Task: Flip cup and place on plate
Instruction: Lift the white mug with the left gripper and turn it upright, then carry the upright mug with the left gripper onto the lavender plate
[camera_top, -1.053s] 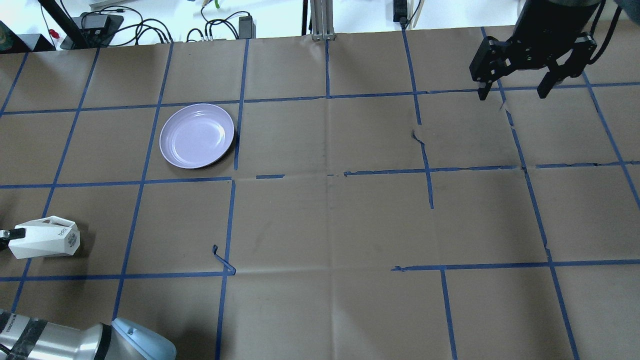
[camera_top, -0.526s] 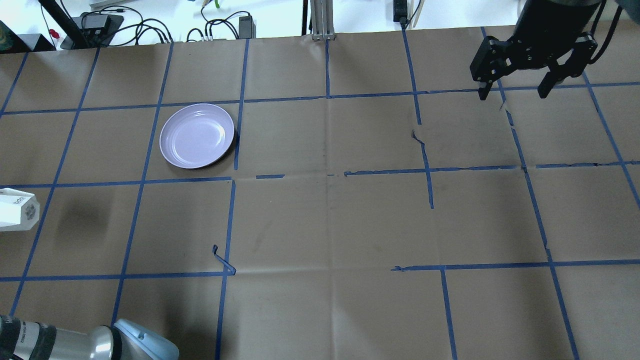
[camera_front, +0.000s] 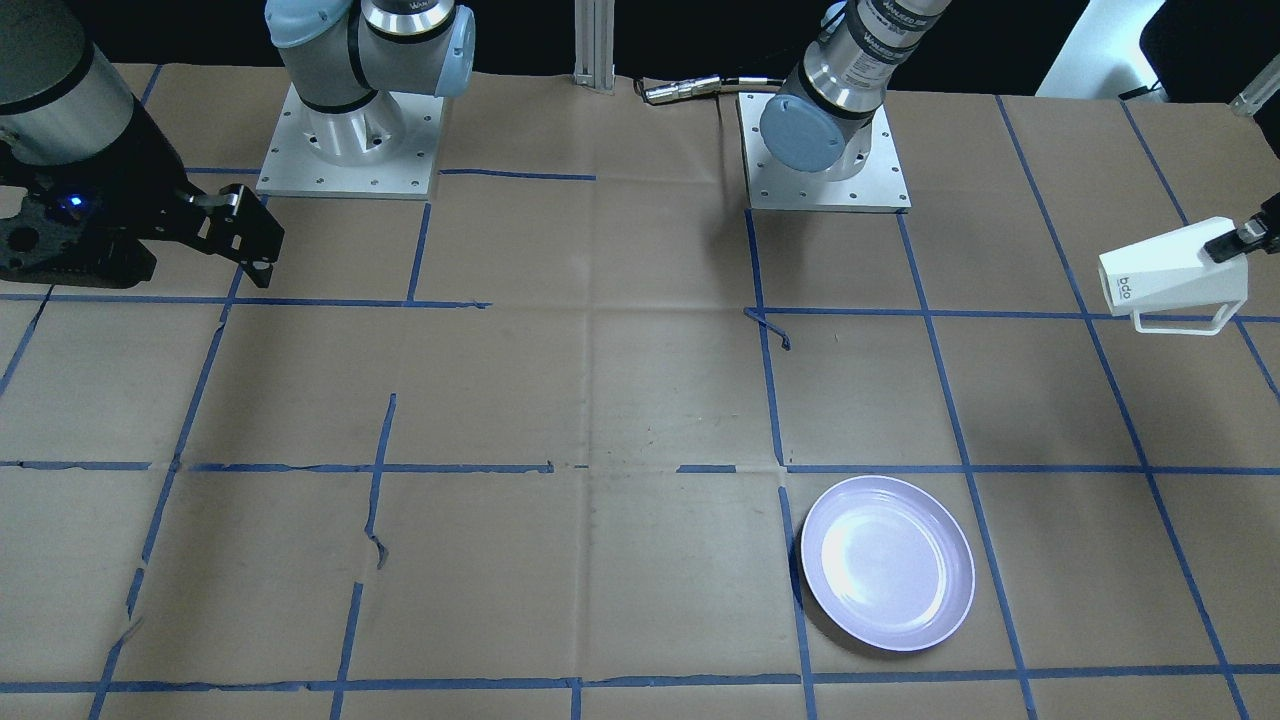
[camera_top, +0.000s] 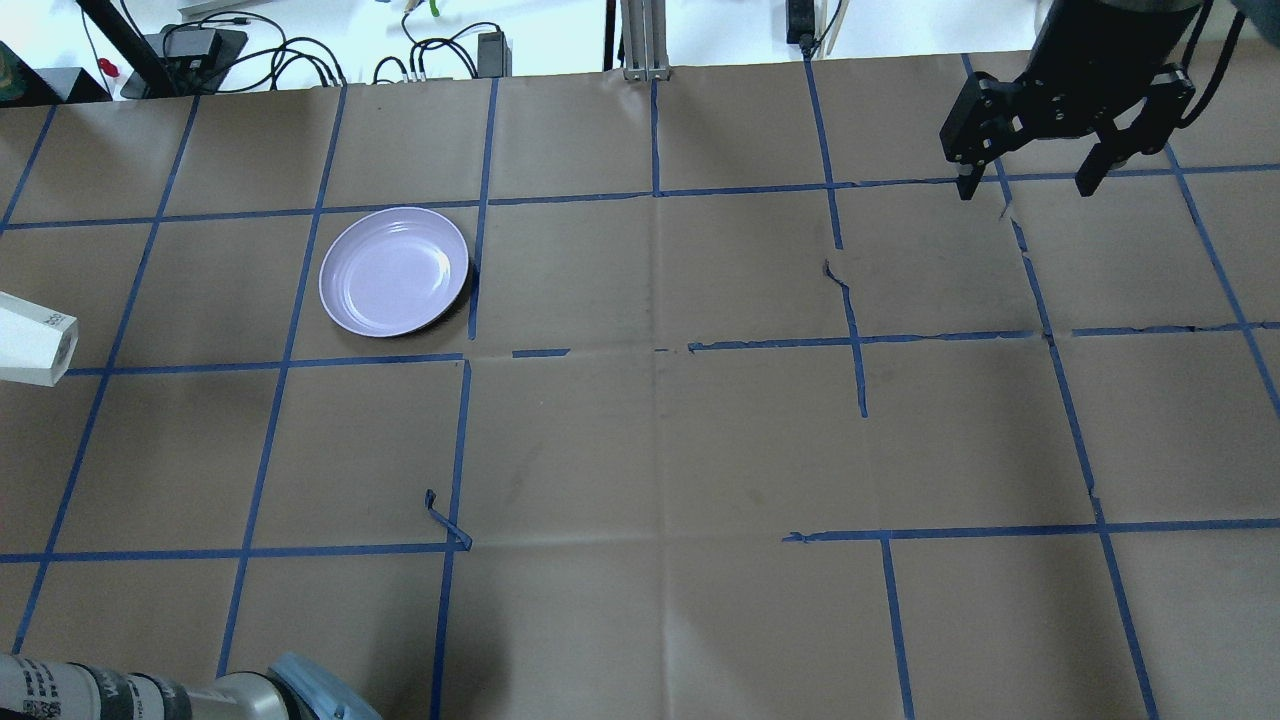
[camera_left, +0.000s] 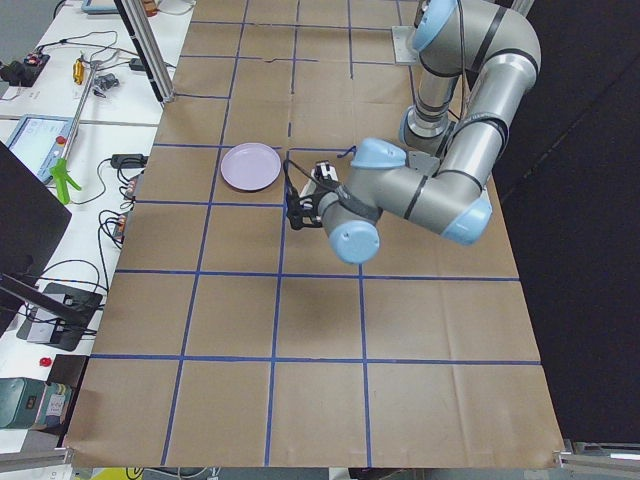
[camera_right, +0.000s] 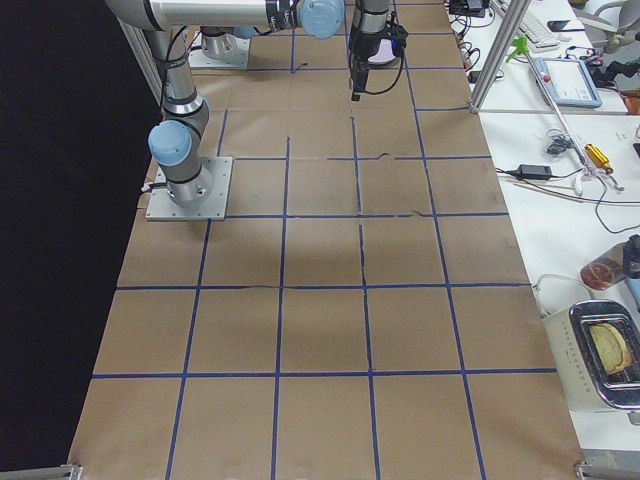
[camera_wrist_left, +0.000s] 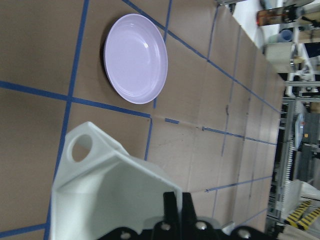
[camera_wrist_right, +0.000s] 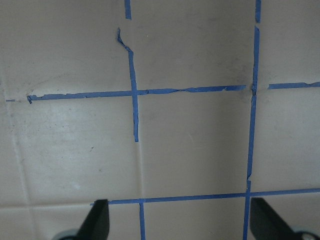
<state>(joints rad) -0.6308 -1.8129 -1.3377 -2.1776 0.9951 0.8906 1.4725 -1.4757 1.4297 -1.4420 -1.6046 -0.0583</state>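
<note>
Exterior front-facing view: the left fingers (camera_front: 1236, 242) are clamped on the rim of the cup (camera_front: 1165, 275). They hold it on its side in the air, over the left edge of the tabletop (camera_front: 640, 400), with its base toward the middle. The plate (camera_front: 888, 563) lies flat nearer the far left corner, well apart from the cup. The right fingers (camera_top: 1092, 172) are spread wide, holding nothing, over the far right corner.

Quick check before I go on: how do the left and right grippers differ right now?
The left gripper has its jaws shut on the wall of the cup; the right gripper has its jaws wide open and empty. The left gripper holds the cup on its side, off the table, near the robot's left edge; the right gripper hangs over the table's far right side. Neither is above the plate.
</note>
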